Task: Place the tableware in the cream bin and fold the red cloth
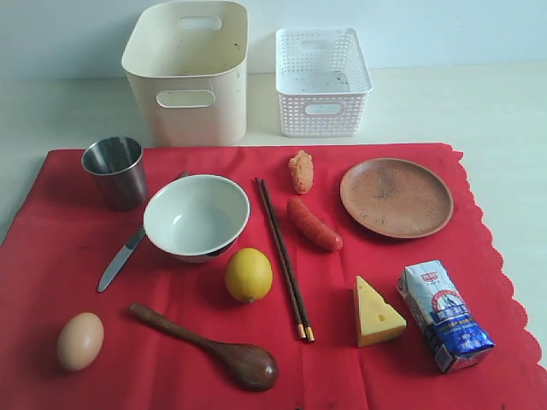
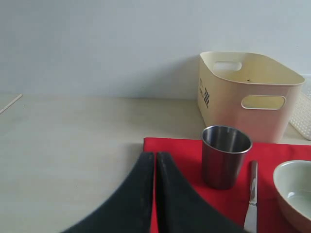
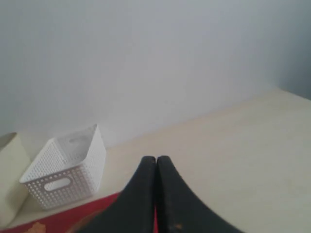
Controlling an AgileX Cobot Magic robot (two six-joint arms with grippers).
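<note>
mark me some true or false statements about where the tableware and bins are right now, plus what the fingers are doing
1. The cream bin holds no tableware. True.
2. The steel cup lies tipped on its side. False: it stands upright on the red cloth.
3. The table knife lies next to the white bowl. True.
4. The egg rests on the brown plate. False: the plate is bare, and the egg lies on the cloth near the wooden spoon.
5. The left fingers and right fingers are both shut with nothing between them. True.
</note>
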